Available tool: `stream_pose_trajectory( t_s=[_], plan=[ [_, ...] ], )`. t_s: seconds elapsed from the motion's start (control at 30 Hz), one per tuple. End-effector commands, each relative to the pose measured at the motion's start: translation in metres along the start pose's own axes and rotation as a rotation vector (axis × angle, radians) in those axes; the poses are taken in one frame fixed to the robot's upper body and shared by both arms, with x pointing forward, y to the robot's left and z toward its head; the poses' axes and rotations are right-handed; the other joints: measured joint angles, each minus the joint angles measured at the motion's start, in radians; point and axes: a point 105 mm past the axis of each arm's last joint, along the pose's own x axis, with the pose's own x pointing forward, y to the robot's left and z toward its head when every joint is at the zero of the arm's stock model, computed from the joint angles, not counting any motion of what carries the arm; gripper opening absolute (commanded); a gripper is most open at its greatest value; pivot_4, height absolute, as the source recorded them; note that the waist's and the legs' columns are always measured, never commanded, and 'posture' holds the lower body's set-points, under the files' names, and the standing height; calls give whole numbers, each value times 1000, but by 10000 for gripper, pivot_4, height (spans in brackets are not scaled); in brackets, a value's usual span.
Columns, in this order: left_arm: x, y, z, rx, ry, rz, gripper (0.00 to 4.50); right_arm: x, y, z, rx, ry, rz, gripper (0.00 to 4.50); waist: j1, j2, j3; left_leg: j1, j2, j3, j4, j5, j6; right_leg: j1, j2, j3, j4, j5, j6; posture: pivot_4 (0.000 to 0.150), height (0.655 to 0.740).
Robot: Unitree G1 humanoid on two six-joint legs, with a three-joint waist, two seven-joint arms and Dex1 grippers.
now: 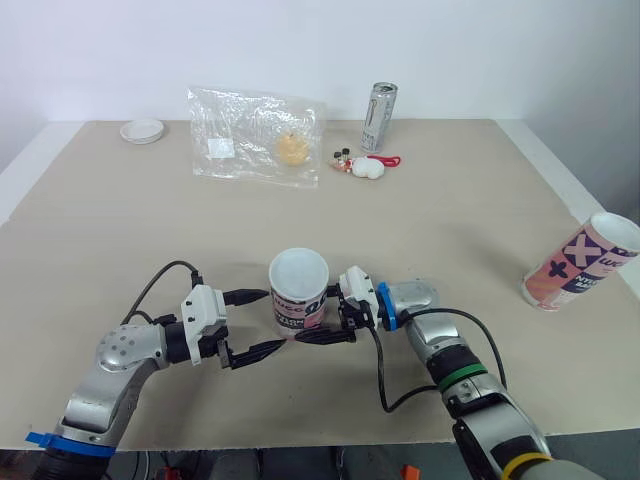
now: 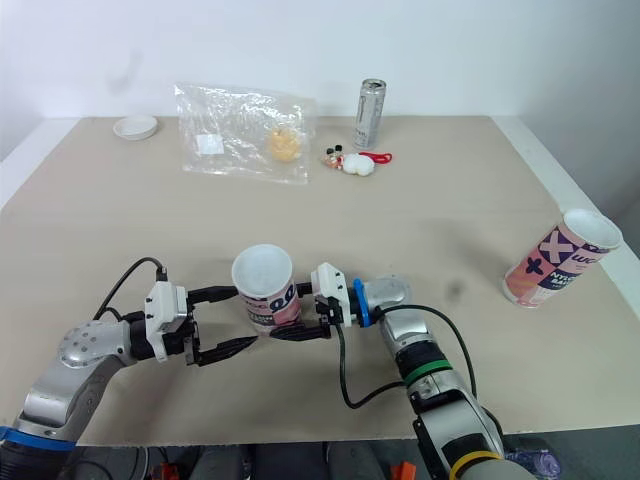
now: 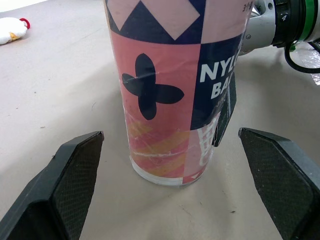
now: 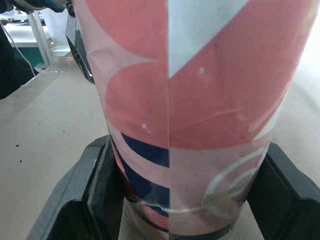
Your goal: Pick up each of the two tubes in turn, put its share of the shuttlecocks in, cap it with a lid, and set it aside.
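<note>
A beige table (image 1: 150,240) with white edges sits before a plain white wall (image 1: 300,40).

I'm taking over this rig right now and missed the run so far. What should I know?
Left gripper: open, fingers either side of the near tube, not touching it.
Right gripper: shut on that tube's base; the tube stands upright on the table.
Second tube: upright by the table's right edge, no gripper on it.
A white lid lies at the far left, beside a plastic bag.
Done: the near tube is gripped, not yet lifted.
I cannot tell whether either tube is filled or capped.
Left, probably: set the near tube aside too.
</note>
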Motion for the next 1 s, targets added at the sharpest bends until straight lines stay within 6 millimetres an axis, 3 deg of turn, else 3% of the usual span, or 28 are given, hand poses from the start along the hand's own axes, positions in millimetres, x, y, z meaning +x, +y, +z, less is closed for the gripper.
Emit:
stream_pose_trajectory(
  t_s=[0.03, 0.27, 0.5, 0.77, 1.0],
  plan=[
    [-2, 1, 9, 40, -15, 5, 45000, -21, -7, 13, 5, -45, -133, 30569, 0, 0, 0, 0, 0, 0, 0, 0, 0, 0, 0, 0, 0, 0, 0, 1500, 7400],
    [6, -1, 12, 49, -37, -8, 45000, -103, -23, 33, 15, -98, -770, 30569, 15, 0, 0, -2, -2, 0, 0, 0, 0, -1, -2, 0, 0, -2, 2, 1500, 7400],
    [14, 4, 16, 38, -68, -7, 45000, -180, -17, 20, 52, -37, -1332, 30569, 17, 0, 0, -1, -1, 1, 0, 0, -1, -1, -1, 0, 0, -1, 1, 1500, 7400],
    [19, 3, 19, 22, -82, -17, 45000, -218, -12, 1, 107, -4, -1590, 30569, 17, 0, 0, -1, -1, 2, 0, 0, -1, -1, -1, 2, 0, -1, 1, 1500, 7400],
    [18, 5, 19, 16, -75, -15, 45000, -218, -9, -17, 180, 14, -1610, 30569, 17, 0, 0, -1, -1, 2, 0, 0, 0, -1, -1, 2, 0, -1, 1, 1500, 7400]
  ],
)
